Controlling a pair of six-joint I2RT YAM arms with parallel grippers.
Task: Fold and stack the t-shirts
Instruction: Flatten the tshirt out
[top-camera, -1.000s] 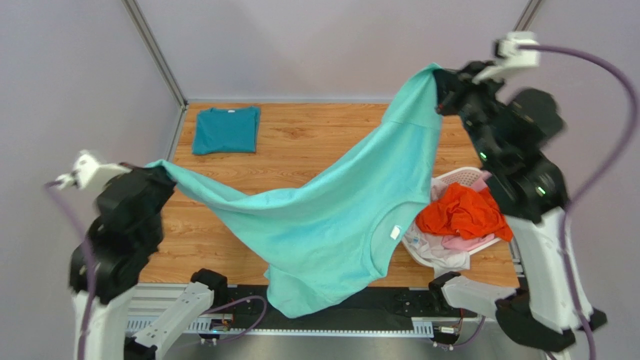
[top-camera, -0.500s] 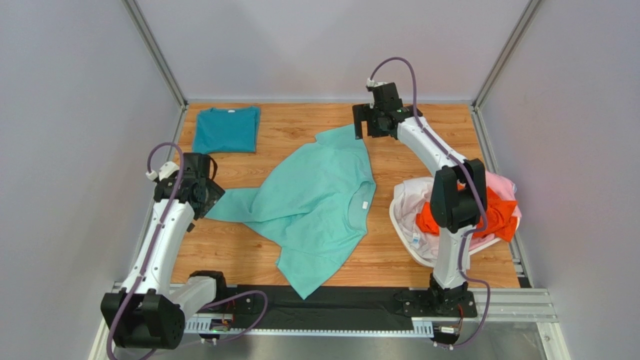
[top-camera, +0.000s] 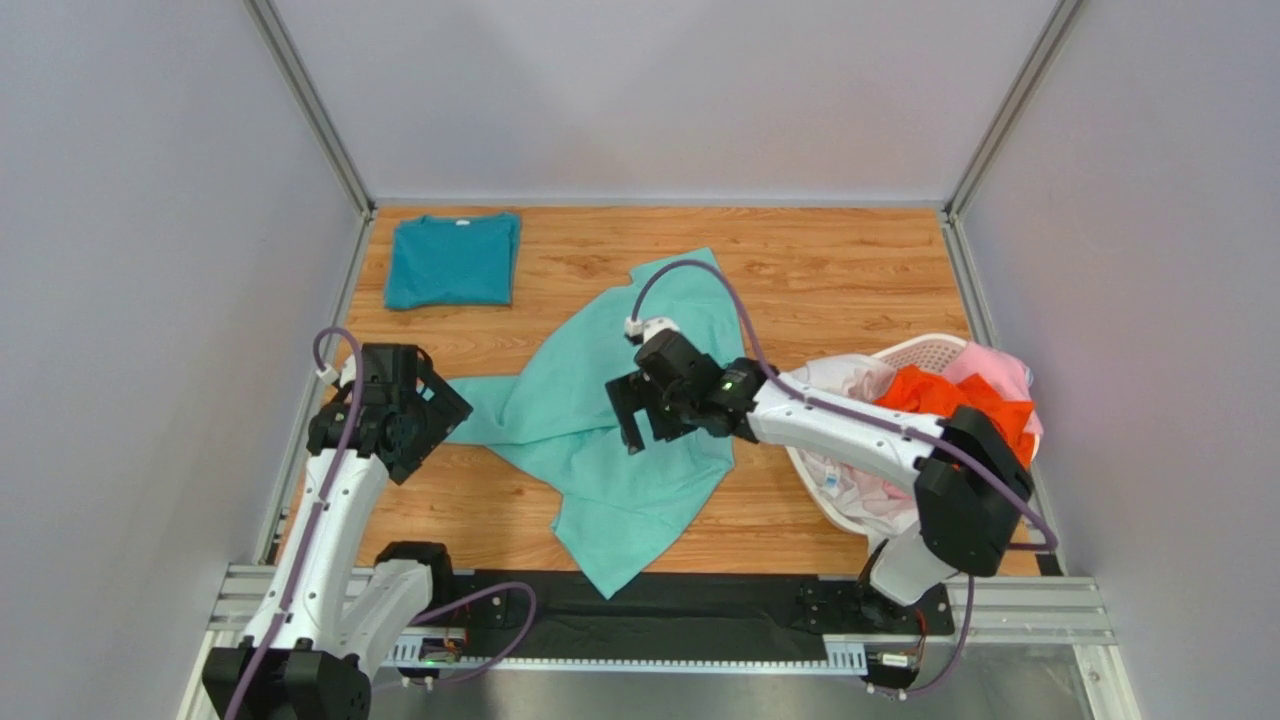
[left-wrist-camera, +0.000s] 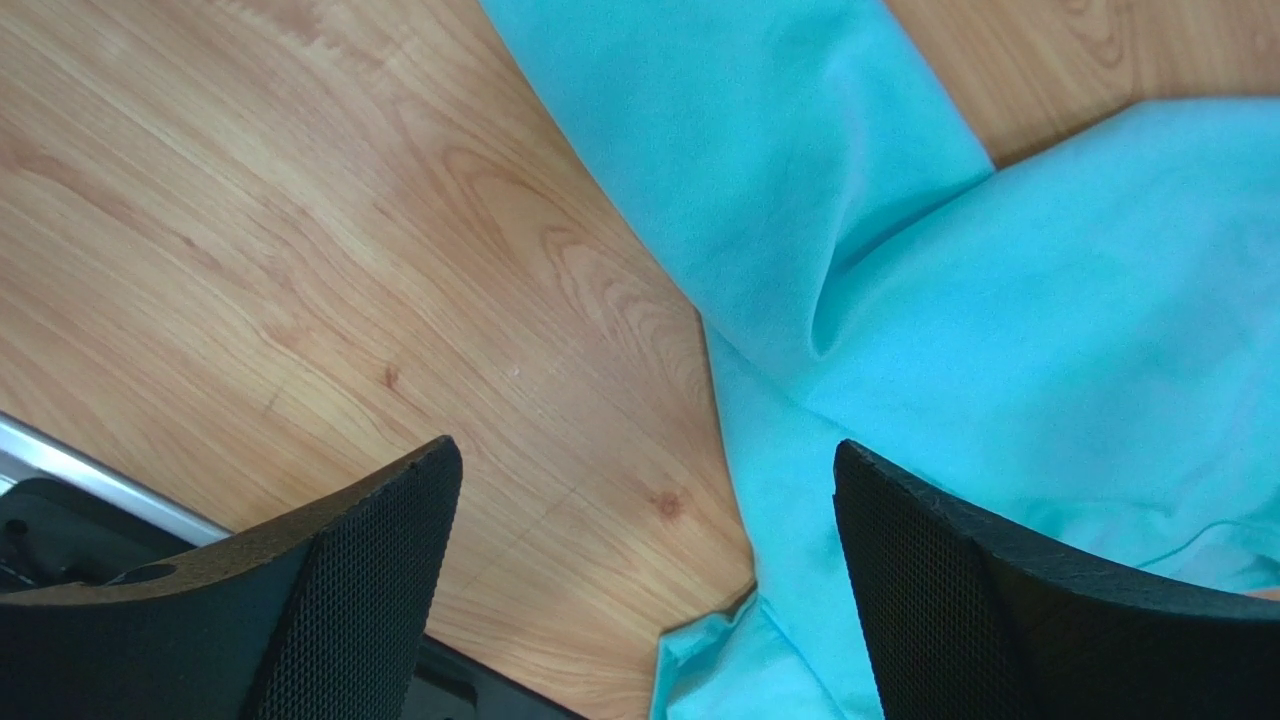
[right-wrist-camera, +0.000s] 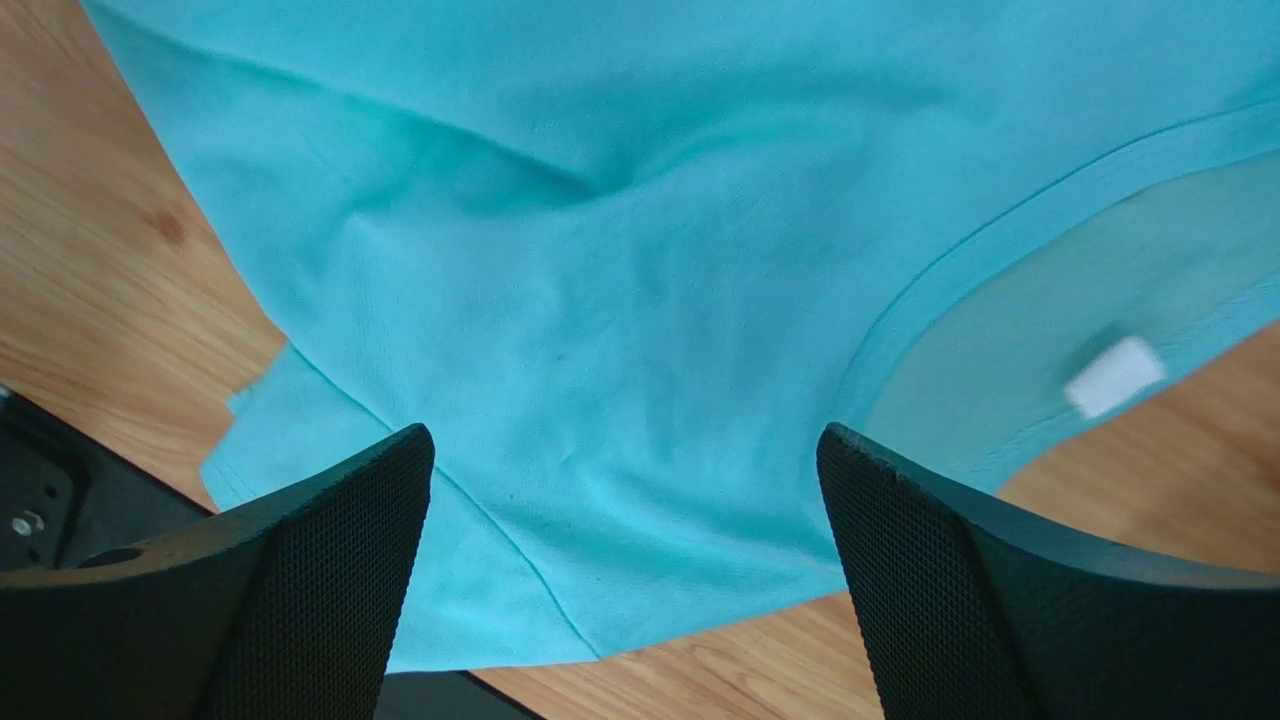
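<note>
2 arms, both claws spread wide.
- left arm: rises from its base at lower left of the top view. The left claw (top-camera: 409, 417) sits at middle left, pointing down.
- right arm: bent from lower right, stretched leftward. The right claw (top-camera: 634, 411) sits at frame centre, pointing down.
</note>
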